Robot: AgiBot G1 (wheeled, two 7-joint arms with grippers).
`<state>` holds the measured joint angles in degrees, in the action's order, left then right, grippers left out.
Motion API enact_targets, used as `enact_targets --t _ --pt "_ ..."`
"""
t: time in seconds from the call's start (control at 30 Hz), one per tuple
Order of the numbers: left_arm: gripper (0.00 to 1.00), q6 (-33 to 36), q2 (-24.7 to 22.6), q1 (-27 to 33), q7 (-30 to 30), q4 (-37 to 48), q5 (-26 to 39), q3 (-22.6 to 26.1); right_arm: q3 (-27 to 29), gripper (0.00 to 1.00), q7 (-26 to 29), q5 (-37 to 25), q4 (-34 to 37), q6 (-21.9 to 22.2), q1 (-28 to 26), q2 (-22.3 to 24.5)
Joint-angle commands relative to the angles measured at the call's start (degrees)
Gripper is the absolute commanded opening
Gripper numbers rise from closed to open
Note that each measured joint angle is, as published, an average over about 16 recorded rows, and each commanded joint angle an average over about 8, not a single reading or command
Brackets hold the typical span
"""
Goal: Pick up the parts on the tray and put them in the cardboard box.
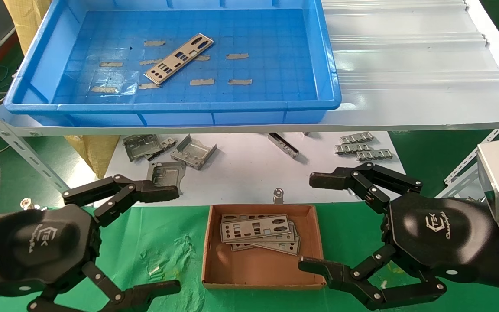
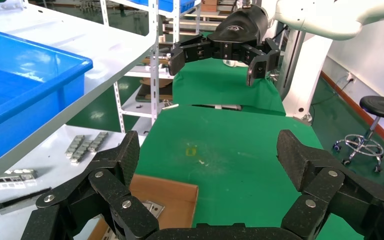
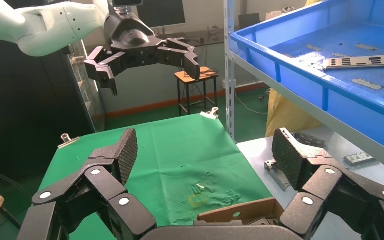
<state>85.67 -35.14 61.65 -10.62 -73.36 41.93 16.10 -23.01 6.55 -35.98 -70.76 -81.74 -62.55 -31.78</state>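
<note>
One silver-grey punched plate [image 1: 179, 58] lies tilted on the floor of the blue tray [image 1: 334, 89] on the upper shelf; it also shows in the right wrist view [image 3: 362, 61]. The cardboard box [image 1: 261, 272] sits on the green cloth and holds a stack of several plates [image 1: 259, 232]. My left gripper [image 1: 169, 239] is open and empty to the left of the box. My right gripper [image 1: 314, 222] is open and empty to the right of the box. Each shows far off in the other's wrist view, the right gripper [image 2: 215, 62] and the left gripper [image 3: 150, 67].
Tan tape strips [image 1: 201, 81] are stuck to the tray floor. Bent grey brackets [image 1: 193, 151] and small metal pieces [image 1: 364, 149] lie on the white lower surface under the shelf. Slotted shelf struts [image 1: 20, 147] stand at both sides. A stool [image 2: 380, 107] stands beyond the table.
</note>
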Motion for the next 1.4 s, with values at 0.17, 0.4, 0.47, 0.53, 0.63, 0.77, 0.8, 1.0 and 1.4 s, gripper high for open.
enact_targets --t 0.17,0.4,0.47,0.53,0.63,0.77,0.8,1.0,1.4 --pt "1.00 0.00 0.00 0.00 0.00 0.00 0.00 0.00 0.00 1.00 0.00 0.00 0.00 0.00 0.00 0.00" --pt "1.00 0.00 0.00 0.00 0.00 0.00 0.00 0.00 0.00 1.00 0.00 0.00 0.00 0.00 0.00 0.00" --pt "1.00 0.00 0.00 0.00 0.00 0.00 0.00 0.00 0.00 1.00 0.00 0.00 0.00 0.00 0.00 0.00" --pt "1.00 0.00 0.00 0.00 0.00 0.00 0.00 0.00 0.00 1.00 0.00 0.00 0.00 0.00 0.00 0.00" --pt "1.00 0.00 0.00 0.00 0.00 0.00 0.00 0.00 0.00 1.00 0.00 0.00 0.00 0.00 0.00 0.00" --pt "1.00 0.00 0.00 0.00 0.00 0.00 0.00 0.00 0.00 1.00 0.00 0.00 0.00 0.00 0.00 0.00" --pt "1.00 0.00 0.00 0.00 0.00 0.00 0.00 0.00 0.00 1.00 0.00 0.00 0.00 0.00 0.00 0.00" --pt "1.00 0.00 0.00 0.00 0.00 0.00 0.00 0.00 0.00 1.00 0.00 0.00 0.00 0.00 0.00 0.00" --pt "1.00 0.00 0.00 0.00 0.00 0.00 0.00 0.00 0.00 0.00 0.00 0.00 0.00 0.00 0.00 0.00"
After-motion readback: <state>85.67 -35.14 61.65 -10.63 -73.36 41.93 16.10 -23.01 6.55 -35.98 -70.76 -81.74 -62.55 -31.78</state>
